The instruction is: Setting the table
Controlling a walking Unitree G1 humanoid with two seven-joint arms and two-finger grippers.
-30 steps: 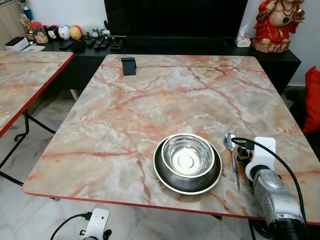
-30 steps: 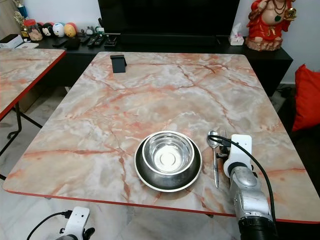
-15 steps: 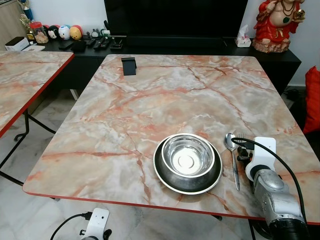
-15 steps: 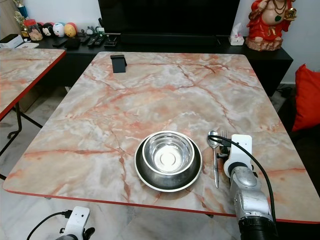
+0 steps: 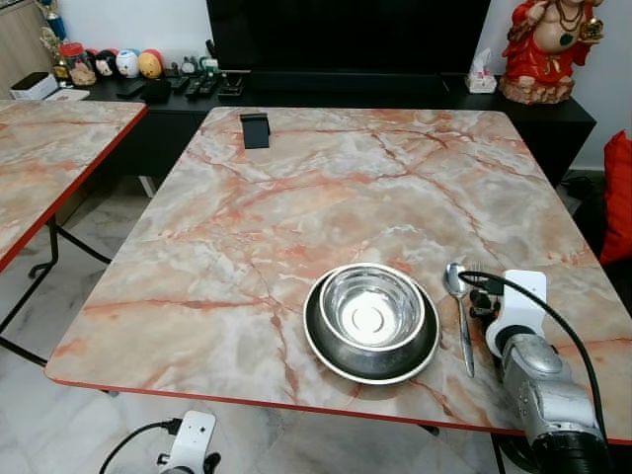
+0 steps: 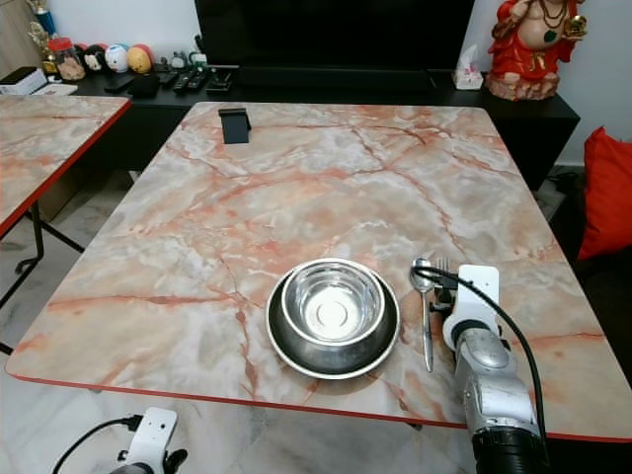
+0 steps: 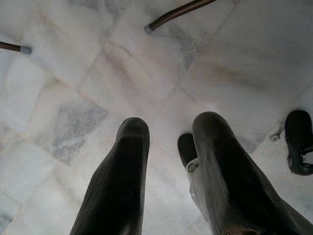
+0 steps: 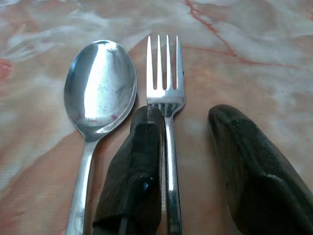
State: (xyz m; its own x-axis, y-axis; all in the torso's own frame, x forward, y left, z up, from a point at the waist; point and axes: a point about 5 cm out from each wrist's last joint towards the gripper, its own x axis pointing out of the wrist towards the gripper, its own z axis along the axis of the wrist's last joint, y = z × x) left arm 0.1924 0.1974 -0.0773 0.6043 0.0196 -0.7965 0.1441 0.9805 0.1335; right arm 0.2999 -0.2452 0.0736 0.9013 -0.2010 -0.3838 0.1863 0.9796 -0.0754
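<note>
A marble-patterned table (image 5: 326,188) with a red edge stands before the robot. Near its front edge sits a steel bowl (image 5: 372,308) nested inside a wider dark-rimmed steel dish (image 5: 341,357). Just to the right of the dish lies a spoon (image 5: 458,308), its handle running toward the robot and its bowl pointing away. A fork (image 8: 167,122) lies close beside the spoon, parallel to it, tines pointing the same way.

The right gripper (image 8: 188,147) rests low over the table at the fork. Its two black fingers (image 8: 134,166) are spread apart, straddling the fork's handle: one finger sits between the spoon and the fork, seemingly touching the fork's neck, while the other stands clear on the fork's far side. The fork lies flat on the marble, not pinched. From the head views the silver right arm (image 5: 538,390) reaches in from the lower right, its white wrist block covering most of the fork.

The left gripper (image 7: 168,161) hangs idle below the table edge over a pale tiled floor (image 7: 98,73), its fingers parted with nothing between them.

At the far left of the table stands a small black stand (image 5: 254,130). Beyond the table, a low black cabinet (image 5: 553,118) carries a red figurine (image 5: 541,44) and a tissue box (image 5: 480,77). A second marble table (image 5: 49,158) stands to the left.
</note>
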